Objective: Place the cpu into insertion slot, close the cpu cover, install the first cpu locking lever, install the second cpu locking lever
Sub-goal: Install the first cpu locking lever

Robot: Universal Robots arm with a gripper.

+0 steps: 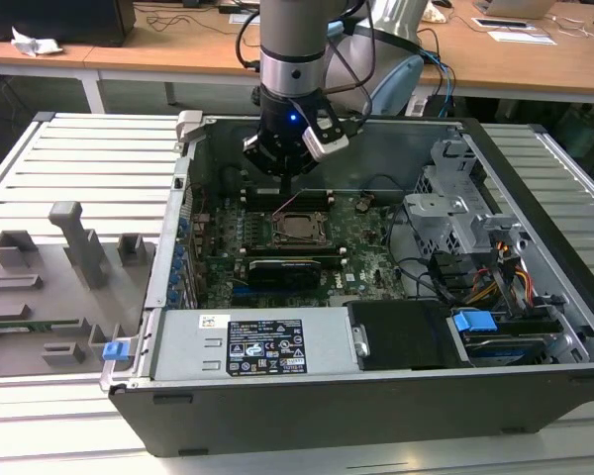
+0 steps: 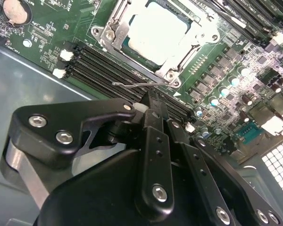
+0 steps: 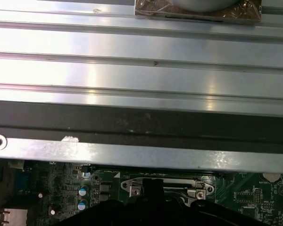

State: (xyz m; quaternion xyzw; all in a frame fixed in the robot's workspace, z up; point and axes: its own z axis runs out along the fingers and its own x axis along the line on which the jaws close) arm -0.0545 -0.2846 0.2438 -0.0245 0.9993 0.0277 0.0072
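Open computer case [image 1: 535,297] | cpu [image 2: 155,30] seated under cpu cover [image 2: 114,29] | gripper [image 2: 153,106] just beside

The motherboard [image 1: 277,237] is dark green, dotted with small silver parts. The cpu [image 2: 155,30] shows a pale silvery-beige top inside the silver cpu cover [image 2: 114,28]. The end effector [image 1: 287,148] is black with a blue light. The computer case [image 1: 535,257] is dark grey; the ribbed bench [image 1: 79,158] is pale silver-grey.

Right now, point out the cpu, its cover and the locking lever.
square silvery-beige cpu [image 2: 156,32], second wrist view, middle of its top.
silver metal frame cpu cover [image 2: 114,29], second wrist view, side rail.
thin wire locking lever [image 2: 132,85], second wrist view, mid-rod.
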